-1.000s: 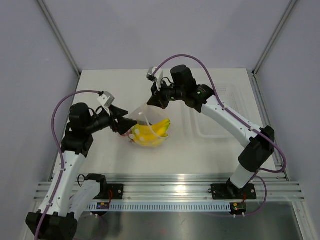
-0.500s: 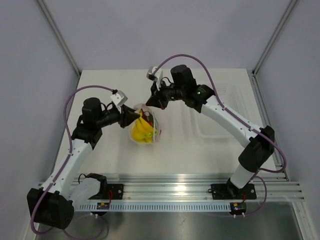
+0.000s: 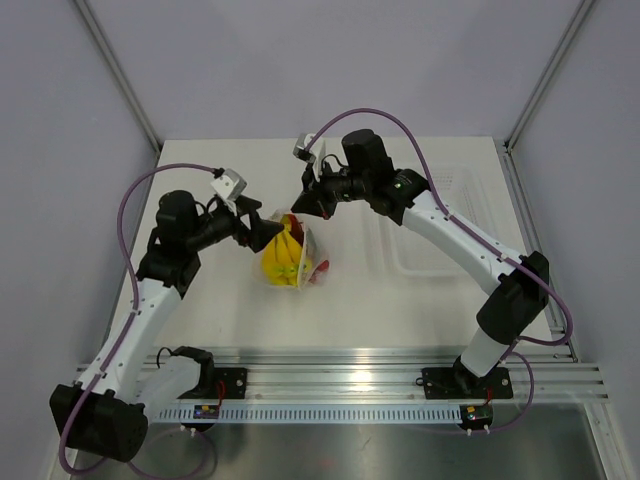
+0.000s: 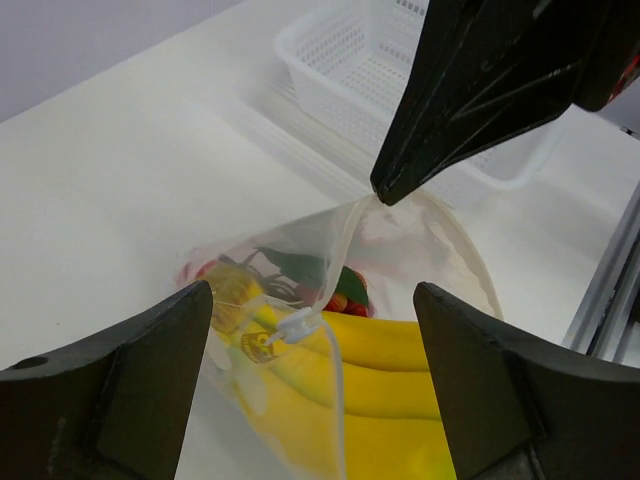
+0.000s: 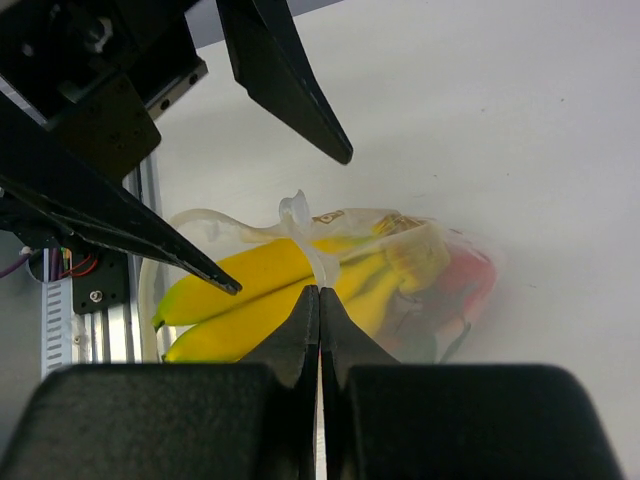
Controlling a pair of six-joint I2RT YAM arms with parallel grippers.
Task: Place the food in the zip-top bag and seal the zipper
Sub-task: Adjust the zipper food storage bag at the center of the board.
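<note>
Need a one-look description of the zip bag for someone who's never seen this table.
On the white table, look left of the pale rectangular basket. Between the open left gripper and the shut right gripper, which pinches its top edge, sits the clear soft plastic zip-top bag. It alone is limp film, with yellow toy bananas and red strawberry-like fruits showing through.

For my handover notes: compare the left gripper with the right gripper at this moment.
The left gripper stands wide open, holding nothing; the right gripper is shut, pinching the rim of the zip-top bag. In the top view the left gripper points in from the bag's left, the right gripper from its far side. Both meet at the bag's mouth.
</note>
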